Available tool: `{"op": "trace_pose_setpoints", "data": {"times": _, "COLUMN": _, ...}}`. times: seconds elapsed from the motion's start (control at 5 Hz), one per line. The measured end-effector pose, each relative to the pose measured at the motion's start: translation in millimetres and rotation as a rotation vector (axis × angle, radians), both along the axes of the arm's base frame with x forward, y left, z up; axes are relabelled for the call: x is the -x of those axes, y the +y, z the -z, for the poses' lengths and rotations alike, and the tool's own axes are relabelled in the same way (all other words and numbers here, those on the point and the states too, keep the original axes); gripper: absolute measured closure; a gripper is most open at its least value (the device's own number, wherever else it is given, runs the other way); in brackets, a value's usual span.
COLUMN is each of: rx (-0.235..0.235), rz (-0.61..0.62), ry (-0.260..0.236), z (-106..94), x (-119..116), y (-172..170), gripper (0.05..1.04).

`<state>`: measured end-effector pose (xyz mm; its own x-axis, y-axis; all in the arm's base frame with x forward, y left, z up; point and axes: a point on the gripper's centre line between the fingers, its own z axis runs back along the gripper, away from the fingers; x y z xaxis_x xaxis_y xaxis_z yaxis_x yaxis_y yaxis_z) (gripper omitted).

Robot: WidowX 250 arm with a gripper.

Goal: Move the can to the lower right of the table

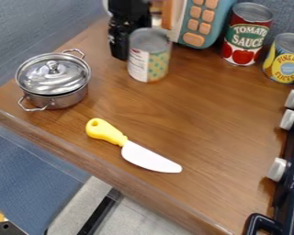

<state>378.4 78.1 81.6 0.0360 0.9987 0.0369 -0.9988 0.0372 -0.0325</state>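
Dotted can (148, 57), red can (246, 36), yellow can (287, 62) — three; lidded pot (53, 81), yellow-handled knife (140, 152) — one each. One gripper (121, 39), mostly open; its hold cannot be told.

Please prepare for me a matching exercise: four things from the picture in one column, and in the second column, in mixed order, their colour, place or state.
1. Pot
2. Knife
3. Knobs
4. Red can

A. Has a yellow handle
B. Beside the teal box
C. Covered by a lid
D. Light grey, near the right edge

Pairs: 1-C, 2-A, 3-D, 4-B
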Motion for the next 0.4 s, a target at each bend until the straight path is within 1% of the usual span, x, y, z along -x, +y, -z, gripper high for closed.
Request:
{"op": "trace_pose_setpoints", "data": {"times": 0.2, "rx": 0.000, "rz": 0.053, "ry": 0.006, "z": 0.7, "x": 7, "y": -26, "gripper": 0.083}}
{"op": "trace_pose_setpoints", "data": {"times": 0.4, "rx": 0.000, "rz": 0.117, "ry": -0.004, "z": -5.4, "x": 22, "y": -56, "gripper": 0.083}}
